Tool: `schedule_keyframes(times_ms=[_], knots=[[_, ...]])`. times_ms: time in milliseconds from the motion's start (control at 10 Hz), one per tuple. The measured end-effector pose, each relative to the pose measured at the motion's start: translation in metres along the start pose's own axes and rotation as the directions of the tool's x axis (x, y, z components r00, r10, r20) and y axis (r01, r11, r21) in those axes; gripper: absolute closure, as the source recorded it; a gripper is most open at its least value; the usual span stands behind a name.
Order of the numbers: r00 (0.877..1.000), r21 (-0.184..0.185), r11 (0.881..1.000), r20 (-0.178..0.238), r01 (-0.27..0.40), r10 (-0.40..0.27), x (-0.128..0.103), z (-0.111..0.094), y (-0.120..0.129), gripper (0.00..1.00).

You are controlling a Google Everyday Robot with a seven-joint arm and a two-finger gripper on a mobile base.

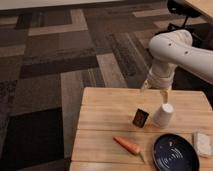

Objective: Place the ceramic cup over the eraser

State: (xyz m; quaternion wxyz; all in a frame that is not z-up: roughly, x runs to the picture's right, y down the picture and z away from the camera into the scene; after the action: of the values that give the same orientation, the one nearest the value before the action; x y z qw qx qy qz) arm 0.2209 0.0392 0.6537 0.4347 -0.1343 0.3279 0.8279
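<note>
Tool (pixel 157 91), jaws apart, hovers above ceramic cup (pixel 163 115) (eraser (pixel 140 118) just beside)

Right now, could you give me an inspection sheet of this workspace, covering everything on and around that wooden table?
Surface: wooden table, slatted top.
Job's things: white cup stands on the table right beside the dark eraser, not yet over it.
Clutter: carrot near the front edge; dark blue plate at the front right; pale block by the right edge.
End effector: open, holding nothing, hanging just above and behind the cup on the white arm.
Cables: nothing seen.
Surroundings: patterned carpet; office chair at the far right.
</note>
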Motion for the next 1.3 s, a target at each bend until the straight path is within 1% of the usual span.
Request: schedule_keyframes(times_ms=[500,600,700,800,900,1100,1200,1300], knots=[[1.000,0.002,1.000,-0.001,-0.001,0.001,0.000,0.000,-0.001,0.35],[1.000,0.003,1.000,-0.001,-0.021,0.021,-0.001,0.001,-0.004,0.35],[0.997,-0.001,0.997,0.004,-0.072,0.072,-0.008,0.004,-0.013,0.35],[0.992,-0.012,0.992,0.011,-0.128,0.129,-0.018,0.011,-0.022,0.35],[0.986,-0.017,0.986,0.012,-0.165,0.165,-0.024,0.017,-0.030,0.35],[0.979,-0.023,0.979,0.011,-0.202,0.202,-0.031,0.028,-0.040,0.35],[0.975,-0.027,0.975,0.008,-0.221,0.221,-0.036,0.040,-0.055,0.35],[0.977,-0.026,0.977,0.008,-0.212,0.212,-0.036,0.046,-0.062,0.35]])
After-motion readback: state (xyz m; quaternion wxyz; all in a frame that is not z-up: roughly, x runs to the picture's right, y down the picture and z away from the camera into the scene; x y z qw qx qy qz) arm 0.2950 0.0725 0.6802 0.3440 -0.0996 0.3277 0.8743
